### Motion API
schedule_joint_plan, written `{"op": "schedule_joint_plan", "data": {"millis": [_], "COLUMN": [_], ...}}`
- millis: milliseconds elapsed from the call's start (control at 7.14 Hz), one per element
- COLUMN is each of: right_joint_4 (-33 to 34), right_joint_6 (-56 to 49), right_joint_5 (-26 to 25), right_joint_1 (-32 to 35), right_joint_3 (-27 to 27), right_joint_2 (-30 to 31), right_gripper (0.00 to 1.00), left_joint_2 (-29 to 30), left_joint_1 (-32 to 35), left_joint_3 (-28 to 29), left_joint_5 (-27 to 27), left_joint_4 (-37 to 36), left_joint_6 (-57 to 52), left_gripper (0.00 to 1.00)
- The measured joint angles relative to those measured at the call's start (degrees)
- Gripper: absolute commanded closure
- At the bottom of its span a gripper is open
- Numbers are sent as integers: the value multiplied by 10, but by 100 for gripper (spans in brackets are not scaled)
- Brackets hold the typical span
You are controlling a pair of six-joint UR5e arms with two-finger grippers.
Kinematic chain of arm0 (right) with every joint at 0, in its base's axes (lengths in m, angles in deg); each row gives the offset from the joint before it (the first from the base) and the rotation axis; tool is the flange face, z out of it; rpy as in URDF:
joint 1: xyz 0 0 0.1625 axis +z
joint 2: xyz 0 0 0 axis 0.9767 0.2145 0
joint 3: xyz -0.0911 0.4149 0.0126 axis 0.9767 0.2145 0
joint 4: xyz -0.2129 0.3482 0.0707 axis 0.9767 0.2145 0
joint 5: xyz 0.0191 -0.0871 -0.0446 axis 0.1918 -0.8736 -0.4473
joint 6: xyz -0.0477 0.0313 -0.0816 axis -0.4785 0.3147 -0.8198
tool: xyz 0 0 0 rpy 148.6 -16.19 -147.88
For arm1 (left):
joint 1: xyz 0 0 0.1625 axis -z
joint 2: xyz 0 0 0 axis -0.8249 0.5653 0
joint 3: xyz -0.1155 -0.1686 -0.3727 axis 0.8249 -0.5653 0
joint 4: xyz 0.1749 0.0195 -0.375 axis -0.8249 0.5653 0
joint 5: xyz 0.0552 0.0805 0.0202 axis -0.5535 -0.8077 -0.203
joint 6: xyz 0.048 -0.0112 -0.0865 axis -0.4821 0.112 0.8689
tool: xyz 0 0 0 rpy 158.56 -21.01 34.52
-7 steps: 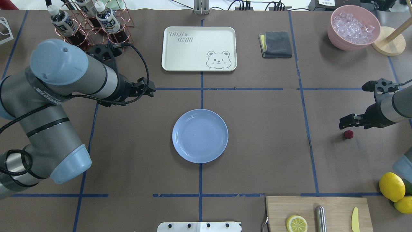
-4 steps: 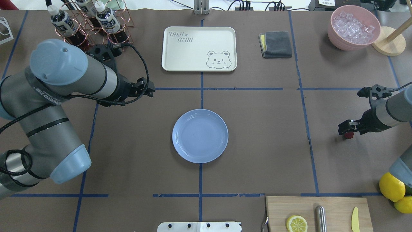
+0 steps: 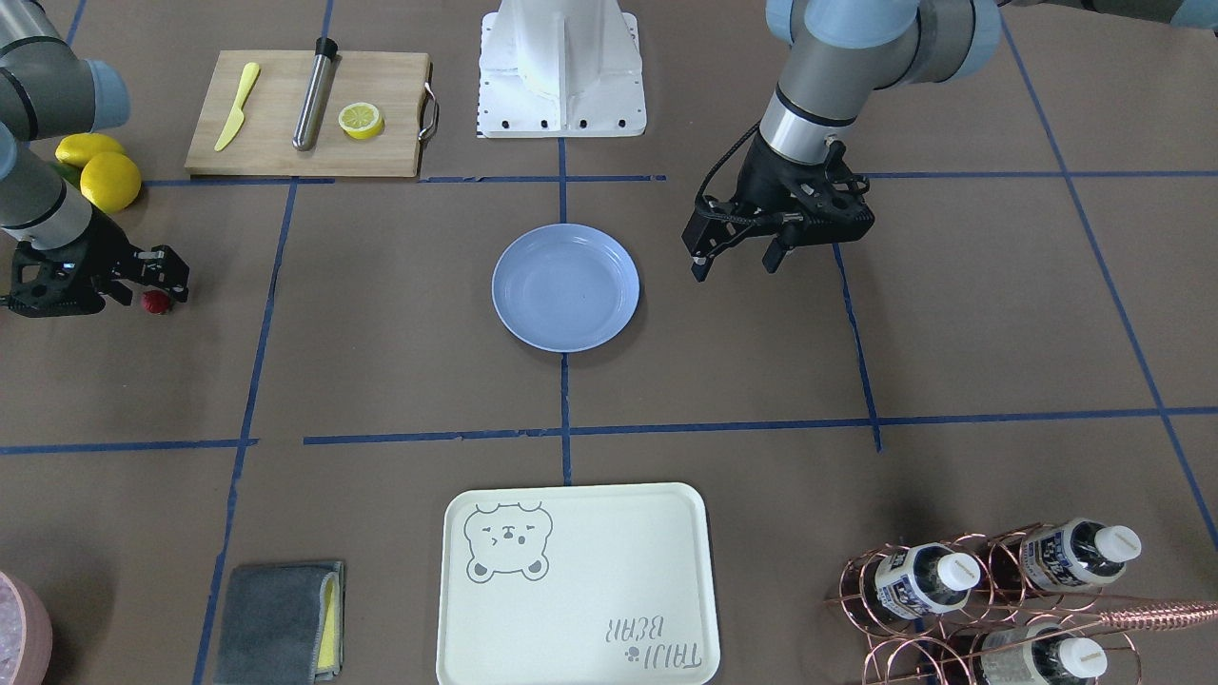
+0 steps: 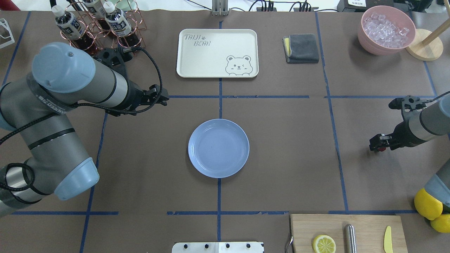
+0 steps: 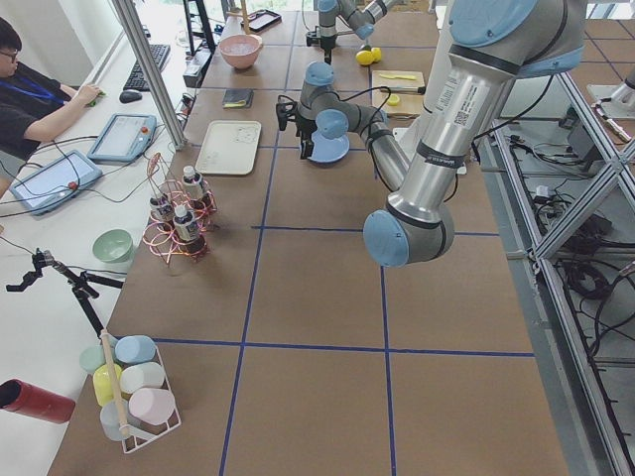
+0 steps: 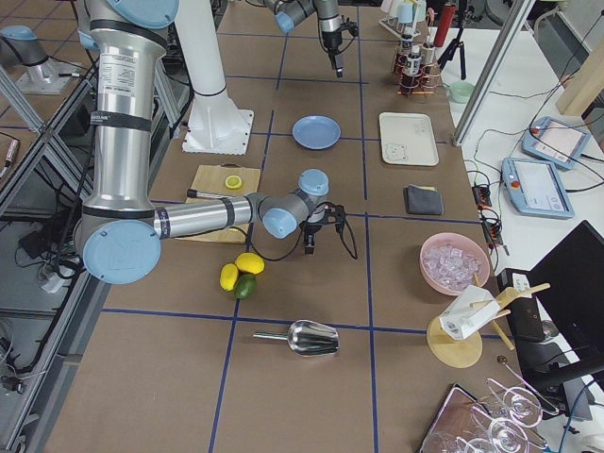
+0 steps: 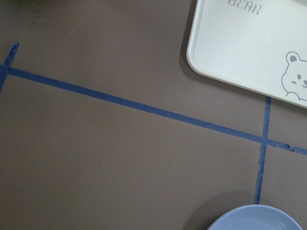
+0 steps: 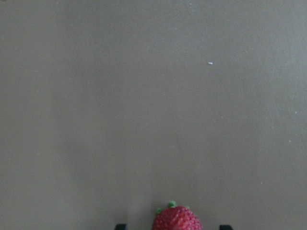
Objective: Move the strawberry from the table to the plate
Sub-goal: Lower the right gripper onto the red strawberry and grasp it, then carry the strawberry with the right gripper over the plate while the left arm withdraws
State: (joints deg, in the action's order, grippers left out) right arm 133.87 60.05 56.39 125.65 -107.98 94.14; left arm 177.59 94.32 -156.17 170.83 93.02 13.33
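Observation:
The strawberry (image 8: 176, 222) is a small red berry with a green end, lying on the brown paper table (image 4: 281, 140) near its right edge. It also shows as a red spot (image 3: 157, 303) in the front view. My right gripper (image 4: 376, 144) is low over it and open, one dark fingertip on each side of the berry with a gap to both. The light blue plate (image 4: 218, 148) sits bare at the table's centre, far left of the berry. My left gripper (image 3: 734, 264) hangs open and holds nothing, above the table beside the plate (image 3: 565, 287).
Lemons (image 4: 428, 203) lie near the right arm's base. A cutting board (image 4: 346, 232) with a lemon half, a metal rod and a yellow knife is at the front right. At the back stand the bear tray (image 4: 217, 52), a grey cloth (image 4: 301, 48), a pink ice bowl (image 4: 386, 30) and a bottle rack (image 4: 95, 24).
My right gripper has moved toward the strawberry and come down over it, so the berry is now mostly covered in the overhead view. The left arm has stayed put.

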Motion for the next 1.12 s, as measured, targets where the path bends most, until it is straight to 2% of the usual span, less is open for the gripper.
{"op": "schedule_joint_plan", "data": {"millis": [140, 280, 840, 1120], "right_joint_4": [0, 0, 1, 33], "right_joint_6": [0, 0, -5, 4], "right_joint_5": [0, -2, -6, 1], "right_joint_1": [0, 0, 11, 19], "right_joint_3": [0, 0, -32, -77], "right_joint_2": [0, 0, 0, -26], "right_gripper": [91, 100, 100, 100], "left_joint_2": [0, 0, -1, -7], "left_joint_1": [0, 0, 20, 67], "left_joint_3": [0, 0, -2, -14], "left_joint_5": [0, 0, 0, 7], "left_joint_4": [0, 1, -2, -38], "left_joint_6": [0, 0, -6, -85], "left_gripper": [0, 0, 0, 0]}}
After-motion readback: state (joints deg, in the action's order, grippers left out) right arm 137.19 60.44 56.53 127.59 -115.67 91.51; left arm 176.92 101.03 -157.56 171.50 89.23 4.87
